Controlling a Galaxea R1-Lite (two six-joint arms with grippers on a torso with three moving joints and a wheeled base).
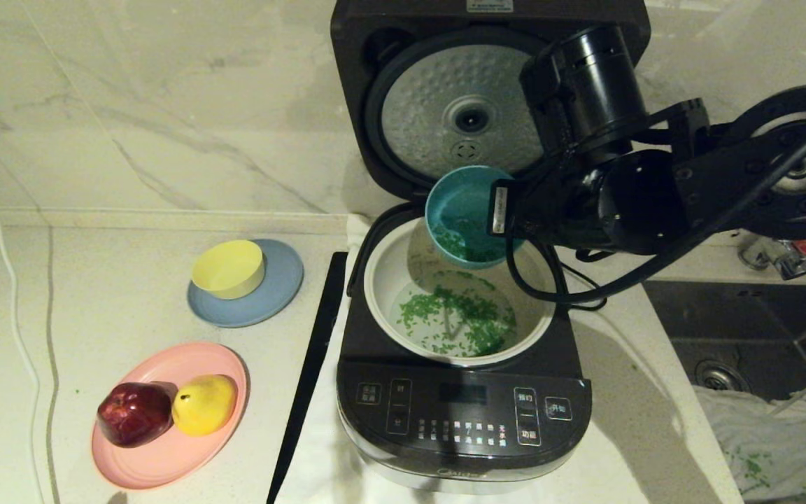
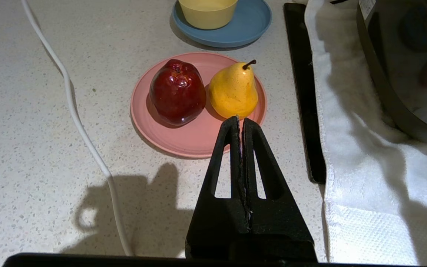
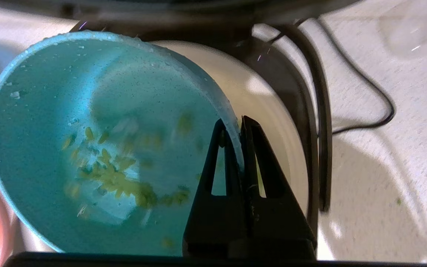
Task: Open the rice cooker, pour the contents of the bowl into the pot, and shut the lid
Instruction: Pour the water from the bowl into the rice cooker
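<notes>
My right arm (image 1: 627, 189) is all black: fat cylindrical joint housings, a bolted bracket, a loose black cable looping beneath. Each gripper, left gripper (image 2: 241, 120) and right gripper (image 3: 232, 124), has matte-black triangular fingers with cut-out windows.

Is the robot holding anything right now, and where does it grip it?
The right gripper pinches the teal bowl by its rim, tipped over the pot.

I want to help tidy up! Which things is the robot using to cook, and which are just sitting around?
Using: dark grey rice cooker, its open silver-lined lid, cream-white inner pot, tilted teal bowl pinched by the right gripper.

Sitting around: yellow bowl on blue plate; red apple and yellow pear on pink plate.
</notes>
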